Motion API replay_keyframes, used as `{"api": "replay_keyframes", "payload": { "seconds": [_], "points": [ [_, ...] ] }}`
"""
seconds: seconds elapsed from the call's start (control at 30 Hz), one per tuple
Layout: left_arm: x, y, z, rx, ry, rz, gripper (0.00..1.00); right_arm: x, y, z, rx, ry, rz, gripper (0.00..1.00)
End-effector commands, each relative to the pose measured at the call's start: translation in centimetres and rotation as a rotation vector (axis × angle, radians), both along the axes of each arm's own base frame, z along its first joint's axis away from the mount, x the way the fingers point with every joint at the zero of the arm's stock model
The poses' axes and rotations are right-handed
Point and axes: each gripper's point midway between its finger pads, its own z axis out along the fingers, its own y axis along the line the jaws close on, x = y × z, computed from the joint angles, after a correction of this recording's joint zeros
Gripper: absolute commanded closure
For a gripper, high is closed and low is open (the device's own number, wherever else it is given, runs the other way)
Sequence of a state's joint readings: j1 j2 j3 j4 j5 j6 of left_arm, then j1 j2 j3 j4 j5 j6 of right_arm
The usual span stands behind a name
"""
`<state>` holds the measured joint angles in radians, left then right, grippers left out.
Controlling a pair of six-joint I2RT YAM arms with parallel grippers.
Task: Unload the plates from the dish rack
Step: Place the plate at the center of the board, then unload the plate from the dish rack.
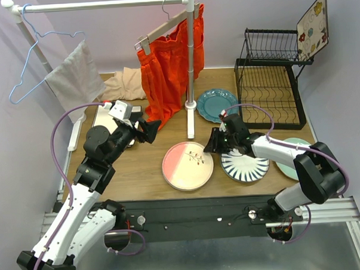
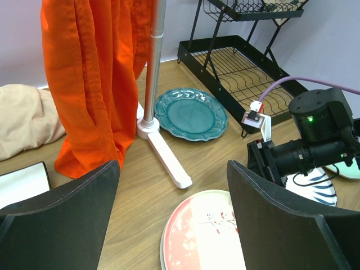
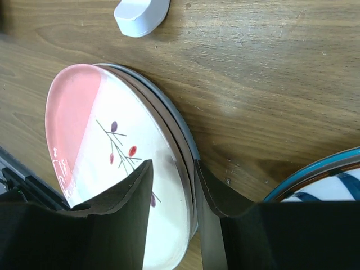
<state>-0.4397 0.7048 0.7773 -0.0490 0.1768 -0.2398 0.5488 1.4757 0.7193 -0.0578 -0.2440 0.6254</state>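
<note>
The pink/cream plate [image 1: 187, 164] lies flat at the table's front middle, on top of at least one other plate whose grey rim [image 3: 179, 125] shows beneath it. My right gripper [image 1: 213, 142] [image 3: 173, 166] is open, its jaws straddling this plate's right rim. The blue-striped plate [image 1: 246, 166] lies under my right arm, and a pale mint plate [image 1: 295, 143] is beside it. A teal plate [image 1: 216, 104] lies by the black dish rack [image 1: 270, 89]. A square floral plate [image 1: 313, 26] leans on the rack's upper shelf. My left gripper [image 1: 150, 129] [image 2: 173, 169] is open and empty.
A white clothes rail [image 1: 192, 63] with an orange garment [image 1: 168, 64] stands mid-table, its foot [image 2: 166, 152] between the plates. Beige cloth [image 1: 124, 83], grey cloth and a blue hanger [image 1: 39, 57] are at the back left. A flat white square object [image 2: 22, 183] lies left.
</note>
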Motion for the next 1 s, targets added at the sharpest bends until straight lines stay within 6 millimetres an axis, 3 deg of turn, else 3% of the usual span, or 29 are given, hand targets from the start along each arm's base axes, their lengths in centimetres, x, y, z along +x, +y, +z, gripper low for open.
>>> {"api": "replay_keyframes", "payload": {
  "seconds": [0.0, 0.4, 0.63, 0.8, 0.87, 0.9, 0.97],
  "points": [
    [-0.4, -0.1, 0.4, -0.008, -0.017, -0.019, 0.14, 0.5, -0.2, 1.0, -0.022, -0.037, -0.003, 0.58],
    [-0.4, -0.1, 0.4, -0.01, -0.014, -0.02, 0.14, -0.2, -0.6, 0.5, -0.022, -0.019, -0.011, 0.78],
    [-0.8, -0.1, 0.8, -0.017, -0.03, -0.026, 0.14, -0.2, -1.0, 0.0, -0.04, -0.015, -0.026, 0.78],
    [-0.8, -0.2, 0.8, -0.02, -0.023, -0.033, 0.14, 2.6, -0.5, 4.6, -0.015, -0.119, -0.082, 0.58],
    [-0.9, -0.3, 0.8, -0.022, -0.024, -0.037, 0.14, 3.4, -0.4, 6.5, -0.012, -0.158, -0.095, 0.55],
    [-1.0, -0.2, 1.0, -0.025, -0.031, -0.036, 0.14, 4.3, 0.0, 8.4, 0.004, -0.195, -0.098, 0.51],
    [-1.1, -0.1, 1.2, -0.029, -0.034, -0.033, 0.13, 4.8, -0.3, 10.0, -0.014, -0.225, -0.107, 0.48]
  ]
}}
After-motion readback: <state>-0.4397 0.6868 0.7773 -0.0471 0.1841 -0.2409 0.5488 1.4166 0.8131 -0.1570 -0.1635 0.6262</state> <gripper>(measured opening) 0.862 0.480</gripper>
